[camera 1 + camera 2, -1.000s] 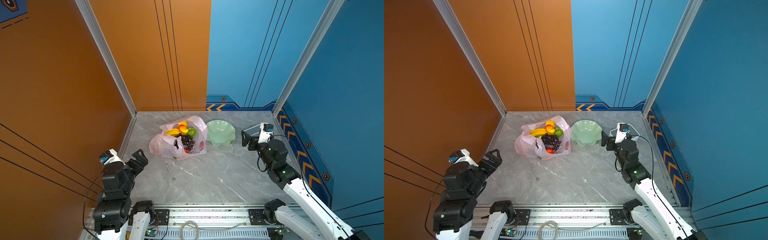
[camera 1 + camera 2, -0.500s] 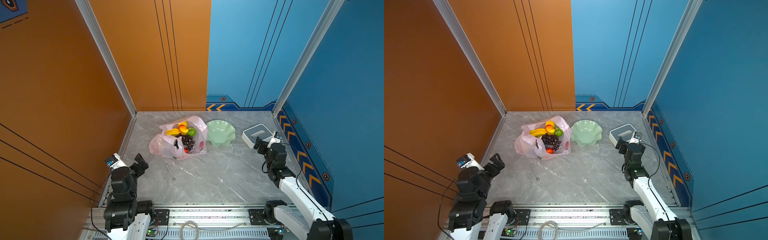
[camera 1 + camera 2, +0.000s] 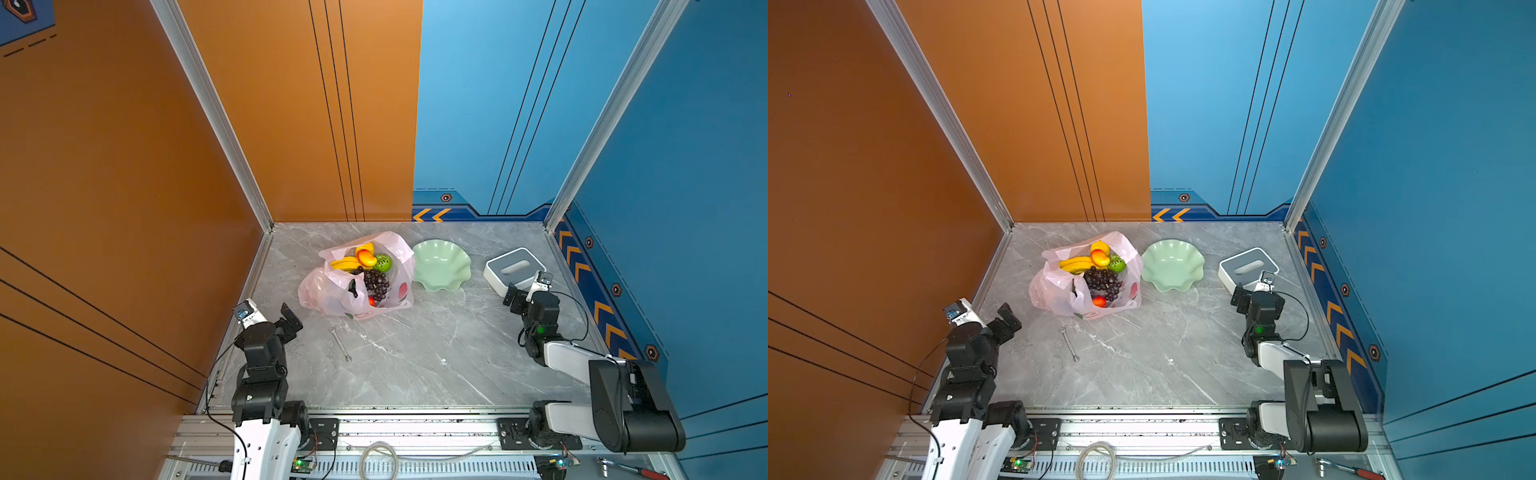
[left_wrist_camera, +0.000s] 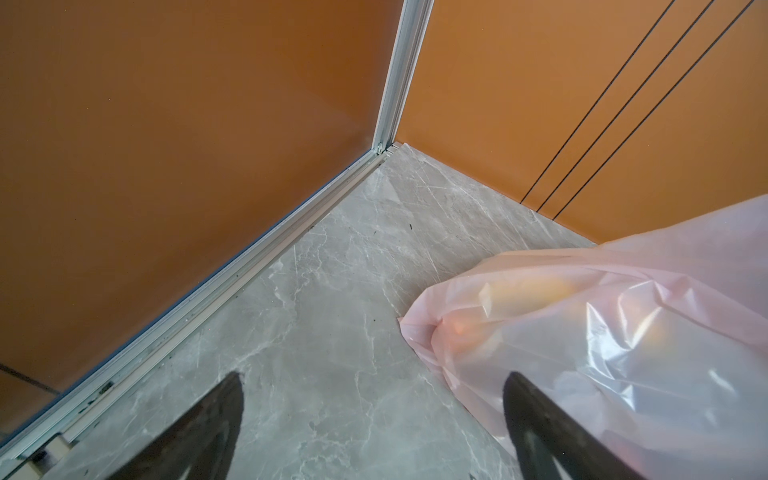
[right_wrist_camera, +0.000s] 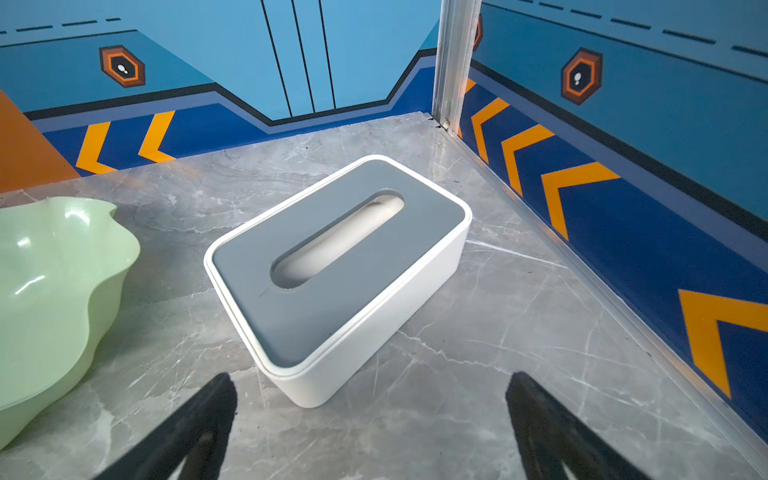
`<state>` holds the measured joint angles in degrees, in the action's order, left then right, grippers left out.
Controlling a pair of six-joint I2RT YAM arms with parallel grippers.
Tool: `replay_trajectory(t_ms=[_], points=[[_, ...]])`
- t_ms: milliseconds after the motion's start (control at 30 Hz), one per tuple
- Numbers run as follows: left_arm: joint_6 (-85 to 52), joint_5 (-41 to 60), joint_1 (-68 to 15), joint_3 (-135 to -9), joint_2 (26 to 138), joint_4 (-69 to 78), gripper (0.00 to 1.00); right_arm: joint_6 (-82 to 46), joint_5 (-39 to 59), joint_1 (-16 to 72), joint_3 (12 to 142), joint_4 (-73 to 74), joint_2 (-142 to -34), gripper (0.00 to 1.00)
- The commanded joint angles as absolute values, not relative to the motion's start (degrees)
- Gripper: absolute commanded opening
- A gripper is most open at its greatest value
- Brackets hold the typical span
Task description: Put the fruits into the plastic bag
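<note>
The pale-pink plastic bag (image 3: 332,291) lies at the back middle of the table, mouth open upward, in both top views. In it sit the fruits: yellow bananas (image 3: 345,263), a red-orange mango (image 3: 365,257), a green piece (image 3: 382,262), dark grapes (image 3: 376,282) and a small red piece (image 3: 1099,301). My left gripper (image 3: 291,318) stands open and empty, left of the bag and in front of it. In the left wrist view the left gripper (image 4: 374,376) frames bare table beside the bag (image 4: 602,332). My right gripper (image 3: 512,296) is open and empty just in front of the box.
A pale green scalloped dish (image 3: 441,266) stands right of the bag. A white-and-grey box (image 5: 332,257) sits near the right wall. A small wrench (image 3: 340,344) lies on the table in front of the bag. Walls close in the left, back and right sides.
The right arm has drawn back toward the front rail and folded down, and the left gripper has come lower. The right gripper has left the space over the box, which now shows almost fully. Bag and fruits have not moved.
</note>
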<state>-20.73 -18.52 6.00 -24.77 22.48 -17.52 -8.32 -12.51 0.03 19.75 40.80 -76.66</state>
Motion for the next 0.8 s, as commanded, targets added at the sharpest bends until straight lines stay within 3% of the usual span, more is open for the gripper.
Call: replay_trajectory(t_ms=[0, 467, 767], points=[[-17.73, -20.54, 6.1, -21.84, 23.48, -7.74, 0.98, -6.97, -10.63, -0.09, 19.81, 47.02, -78.89, 1.0], [-13.89, -22.11, 5.16, -14.07, 39.28, 13.11, 0.98, -5.98, -7.92, 0.0, 16.75, 61.75, -89.05, 1.0], [-10.82, -23.95, 1.87, -13.61, 54.06, 27.88, 0.98, -5.91, -7.86, -0.01, 17.19, 60.4, -88.64, 1.0]])
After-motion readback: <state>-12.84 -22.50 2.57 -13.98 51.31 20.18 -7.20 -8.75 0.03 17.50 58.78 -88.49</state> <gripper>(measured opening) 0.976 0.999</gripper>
